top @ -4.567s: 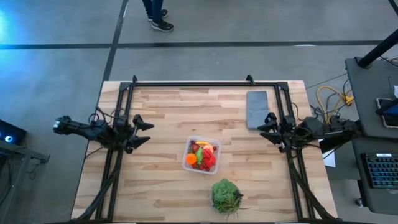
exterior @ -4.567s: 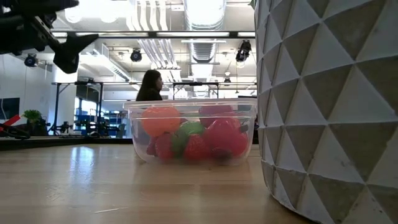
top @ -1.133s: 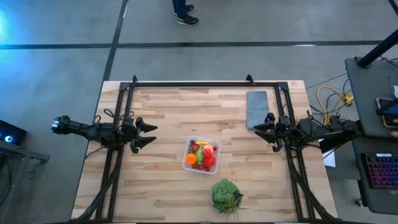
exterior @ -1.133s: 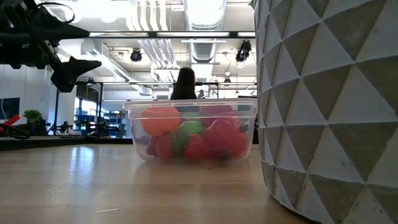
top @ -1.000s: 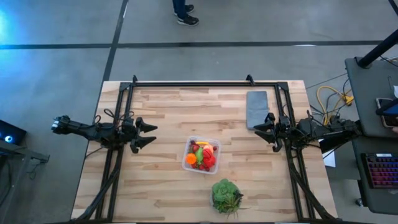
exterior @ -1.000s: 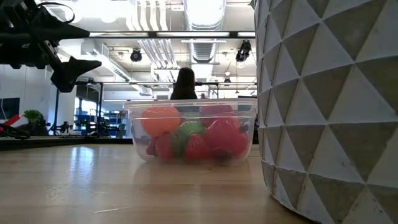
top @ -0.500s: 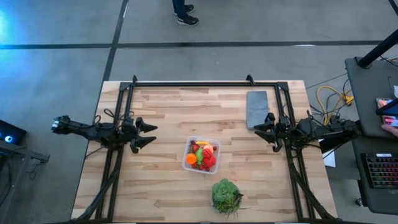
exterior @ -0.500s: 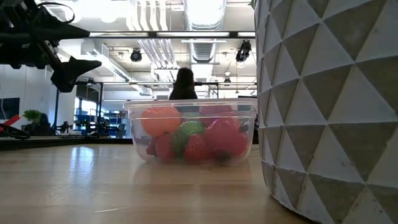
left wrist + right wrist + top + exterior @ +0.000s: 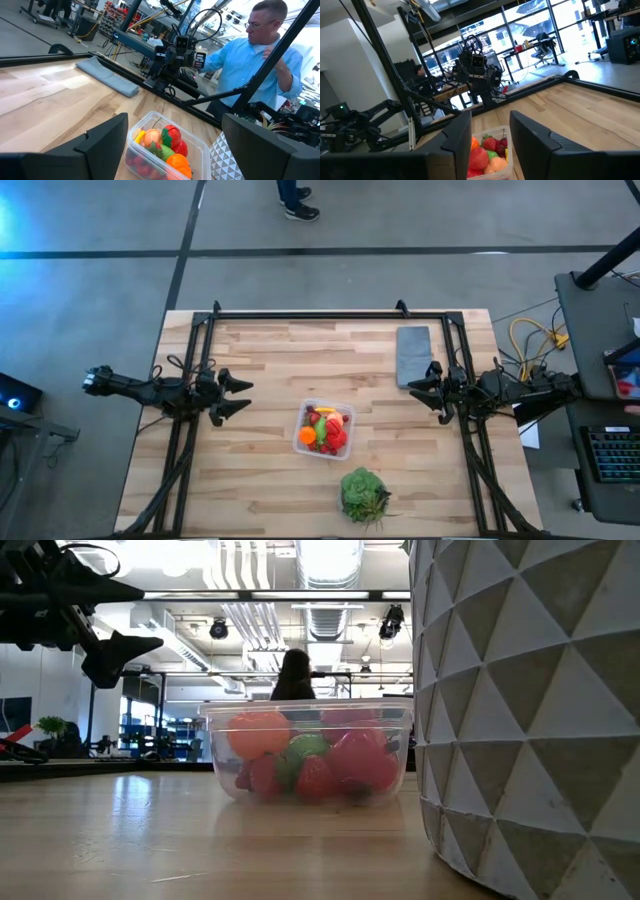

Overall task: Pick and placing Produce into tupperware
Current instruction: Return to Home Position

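A clear, round-cornered tupperware (image 9: 328,403) sits near the middle of the wooden table (image 9: 260,480), heaped with toy produce (image 9: 325,430): red berries, an orange piece, lime-green and yellow pieces. Roughly square, it shows no clear long axis; it stands upright, open top up, set slightly askew to the table's edges, just behind a green potted plant (image 9: 362,493). The left gripper (image 9: 245,395) and right gripper (image 9: 420,393) hang at opposite sides, well apart from it, the left with fingers spread, the right partly closed, both holding nothing.
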Controlling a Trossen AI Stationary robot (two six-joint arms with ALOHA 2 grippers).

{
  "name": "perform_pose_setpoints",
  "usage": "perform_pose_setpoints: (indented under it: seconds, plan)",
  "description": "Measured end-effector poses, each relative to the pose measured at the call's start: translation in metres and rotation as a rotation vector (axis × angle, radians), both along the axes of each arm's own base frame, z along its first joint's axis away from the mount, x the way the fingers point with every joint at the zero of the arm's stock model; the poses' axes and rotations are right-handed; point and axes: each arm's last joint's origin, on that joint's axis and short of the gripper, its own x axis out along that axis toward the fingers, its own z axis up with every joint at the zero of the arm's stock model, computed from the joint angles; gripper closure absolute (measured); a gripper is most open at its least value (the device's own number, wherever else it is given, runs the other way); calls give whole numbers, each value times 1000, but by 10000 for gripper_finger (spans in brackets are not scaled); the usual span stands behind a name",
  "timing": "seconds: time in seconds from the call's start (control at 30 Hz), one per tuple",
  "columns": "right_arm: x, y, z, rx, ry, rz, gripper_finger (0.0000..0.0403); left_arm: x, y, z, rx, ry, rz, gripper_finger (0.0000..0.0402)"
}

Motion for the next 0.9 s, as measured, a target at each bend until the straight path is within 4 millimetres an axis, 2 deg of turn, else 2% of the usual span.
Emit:
perform_pose_setpoints:
  seconds: [0.9]
  plan:
    - [0,0,0,0,0,0,274,0,0,0,0,0,0,93]
